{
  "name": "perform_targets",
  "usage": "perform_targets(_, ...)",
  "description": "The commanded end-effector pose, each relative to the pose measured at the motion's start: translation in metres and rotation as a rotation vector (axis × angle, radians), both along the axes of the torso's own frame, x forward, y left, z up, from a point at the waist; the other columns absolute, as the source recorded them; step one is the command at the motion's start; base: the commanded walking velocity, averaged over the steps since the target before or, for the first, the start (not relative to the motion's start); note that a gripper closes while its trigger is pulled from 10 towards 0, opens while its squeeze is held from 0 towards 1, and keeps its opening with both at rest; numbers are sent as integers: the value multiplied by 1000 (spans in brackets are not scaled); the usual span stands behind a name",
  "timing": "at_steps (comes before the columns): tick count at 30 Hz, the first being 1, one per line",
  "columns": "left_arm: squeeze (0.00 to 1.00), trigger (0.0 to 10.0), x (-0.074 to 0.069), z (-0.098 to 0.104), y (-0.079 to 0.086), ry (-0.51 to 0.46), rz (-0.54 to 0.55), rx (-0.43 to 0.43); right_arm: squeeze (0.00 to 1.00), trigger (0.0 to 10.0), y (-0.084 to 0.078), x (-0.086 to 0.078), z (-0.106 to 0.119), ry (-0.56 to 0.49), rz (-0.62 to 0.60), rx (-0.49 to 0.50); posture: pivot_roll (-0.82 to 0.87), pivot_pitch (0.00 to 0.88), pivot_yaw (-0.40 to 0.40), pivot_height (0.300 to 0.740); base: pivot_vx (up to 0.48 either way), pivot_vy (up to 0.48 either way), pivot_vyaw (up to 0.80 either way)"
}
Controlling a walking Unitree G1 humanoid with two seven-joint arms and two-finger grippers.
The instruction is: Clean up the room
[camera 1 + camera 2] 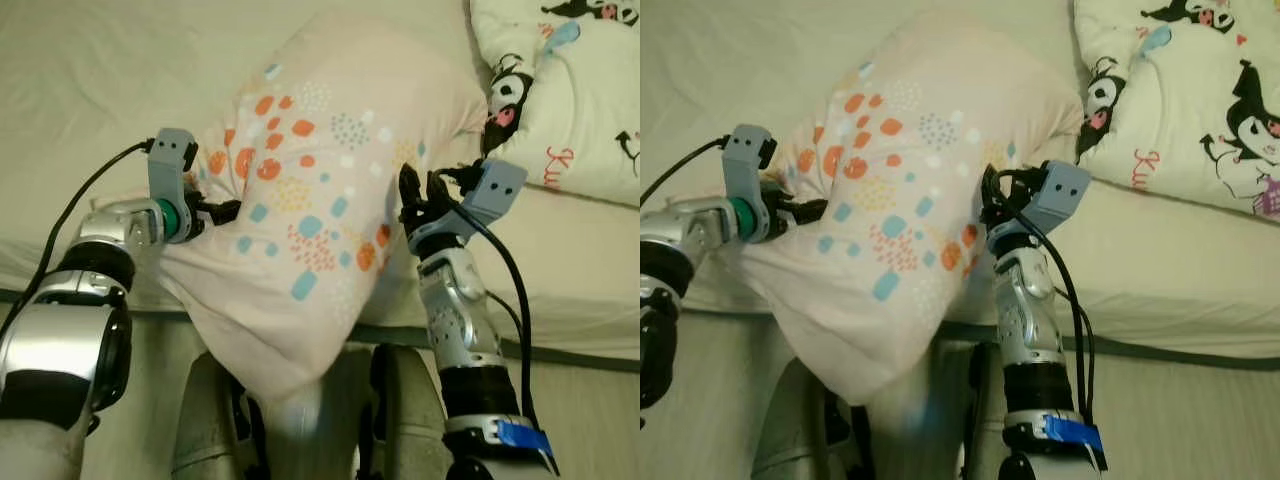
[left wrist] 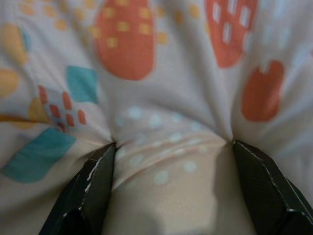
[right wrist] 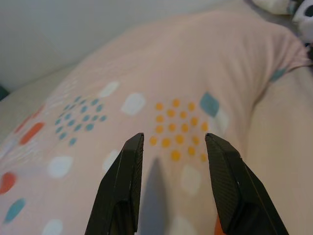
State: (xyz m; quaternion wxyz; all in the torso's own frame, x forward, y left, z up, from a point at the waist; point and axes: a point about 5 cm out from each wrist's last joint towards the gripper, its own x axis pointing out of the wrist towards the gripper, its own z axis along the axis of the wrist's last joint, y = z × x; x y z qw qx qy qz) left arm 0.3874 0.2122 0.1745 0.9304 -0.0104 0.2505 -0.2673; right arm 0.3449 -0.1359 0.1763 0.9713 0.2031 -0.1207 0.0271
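A pale pink pillow [image 1: 300,200] with orange, teal and white patterns lies partly on the bed, its lower end hanging over the bed edge. My left gripper [image 1: 225,210] is at the pillow's left side. In the left wrist view its fingers [image 2: 93,181] dig into the fabric, and a fold of pillow [image 2: 166,166] bulges between them. My right gripper [image 1: 420,195] is at the pillow's right edge, open. In the right wrist view its fingers [image 3: 122,186] stand apart just over the pillow's surface [image 3: 171,103], with nothing between them.
The bed [image 1: 100,80] has a cream sheet, and its front edge runs across in front of me. A white pillow with black cartoon figures [image 1: 570,90] lies at the back right, next to the pink one. My legs [image 1: 210,420] show below the hanging end.
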Motion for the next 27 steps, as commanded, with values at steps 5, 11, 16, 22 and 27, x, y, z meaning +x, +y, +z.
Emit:
perform_targets(5,0,10000,-22,-15,4,171,-157,-56,0,10000,-11,-1,-12,50,-51,2,-31,222,43,590,0,0,0)
perform_targets(11,0,10000,-32,-8,-5,159,-216,-70,0,10000,-16,1,-16,79,-80,73,-23,220,41,590,0,0,0)
perform_targets(16,0,10000,-28,-11,-24,132,-191,-92,204,10000,-5,4,-36,171,48,360,-32,219,40,590,0,0,0)
perform_targets(22,0,10000,-34,-8,-34,117,-224,-107,1000,10000,6,10,-44,245,124,503,-23,215,27,590,0,0,0)
perform_targets(27,0,10000,-39,-7,-37,109,-205,-114,1000,10000,24,-2,-59,358,187,461,-20,218,6,590,0,0,0)
